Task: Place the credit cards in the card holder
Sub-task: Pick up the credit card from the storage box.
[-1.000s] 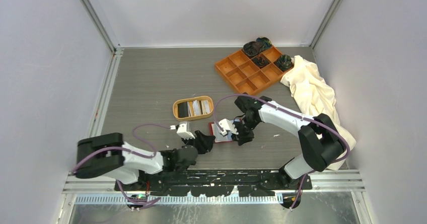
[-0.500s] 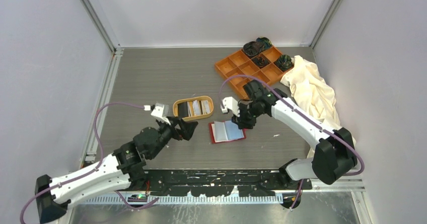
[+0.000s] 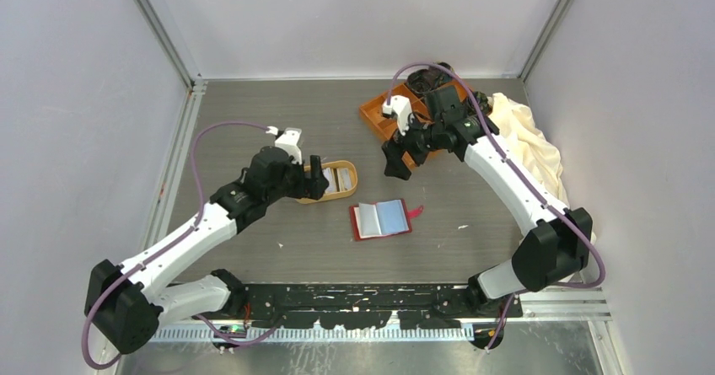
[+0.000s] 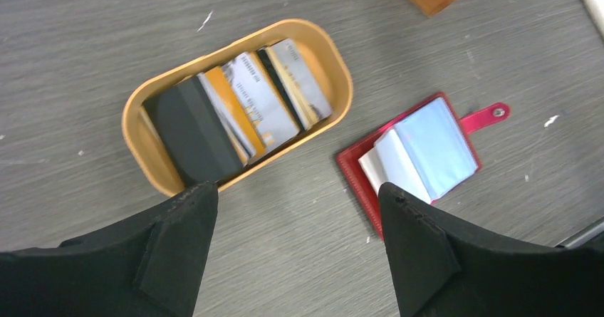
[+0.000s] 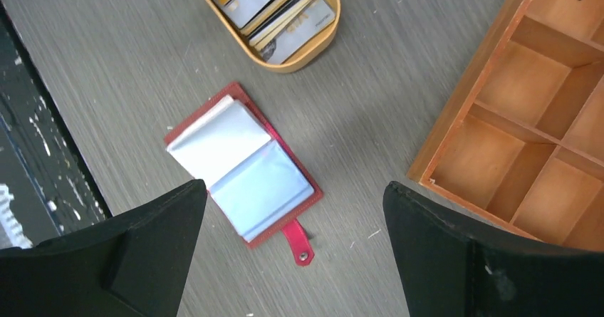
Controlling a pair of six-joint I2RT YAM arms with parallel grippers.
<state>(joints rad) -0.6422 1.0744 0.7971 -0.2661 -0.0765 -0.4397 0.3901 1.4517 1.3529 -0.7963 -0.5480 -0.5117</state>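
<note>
Card holder (image 3: 384,219) is lying flat open on the counter (image 3: 253,122), blue lining up, with the snap tab sticking out toward the right arm's side. Nothing touches it, and there's bare counter off all four edges, so lots of room there. The credit cards (image 4: 246,107) are overlapped inside the oval tan dish (image 4: 135,128), which sits near the holder's far-left corner with a strip of counter between them. Left hand (image 4: 295,253) hangs over the dish, fingers spread wide with nothing in them. Right hand (image 5: 295,253) is up by the near corner of the orange tray (image 5: 527,139), fingers wide apart too and empty. A cream cloth (image 3: 527,152) is bunched along the right wall, against the tray's right corner.
</note>
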